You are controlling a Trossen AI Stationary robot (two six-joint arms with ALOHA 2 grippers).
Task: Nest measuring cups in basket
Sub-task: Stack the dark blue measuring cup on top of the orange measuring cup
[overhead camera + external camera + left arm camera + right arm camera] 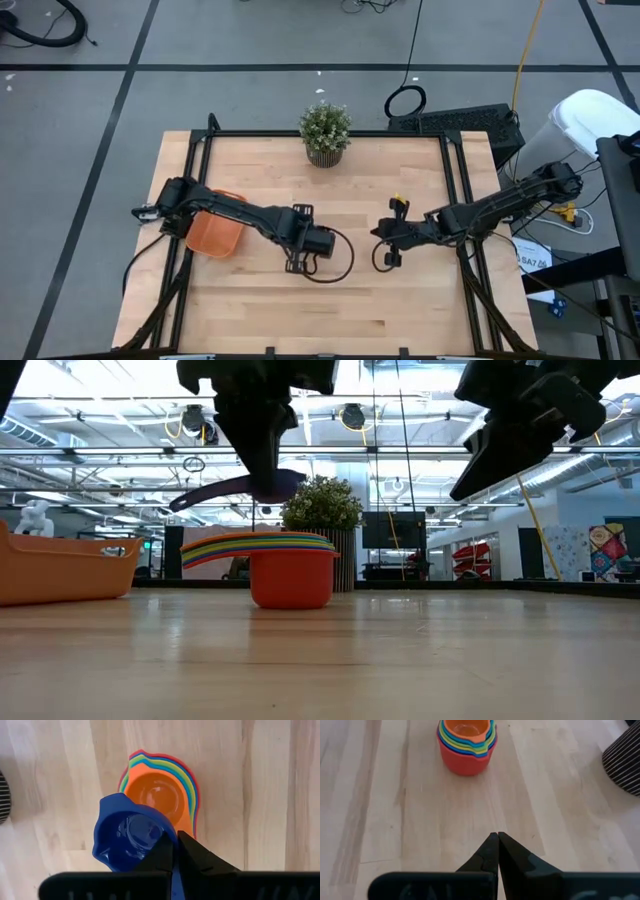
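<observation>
**A:** What lay on the worktop [330,300], biggest first?

**B:** The orange basket [214,234] sat near the worktop's left edge, partly under the left arm, with no cup visible in it. The potted plant [325,131] stood at the far edge. In the middle, a stack of nested measuring cups [466,747] stood upright on the wood, well apart from the basket: a red one outermost, an orange one innermost, coloured rims between them.

**A:** And the left gripper [175,851]?

**B:** Its fingers were clenched on the handle of the dark blue cup [131,833], which hung just above the stack, bowl up and overlapping the orange cup's rim. In the low view its handle ran roughly level, tilting slightly.

**A:** The right gripper [498,851]?

**B:** It hovered above bare wood near the stack, fingers pressed together, holding nothing.

**A:** Any writing?

**B:** None I could read.
</observation>
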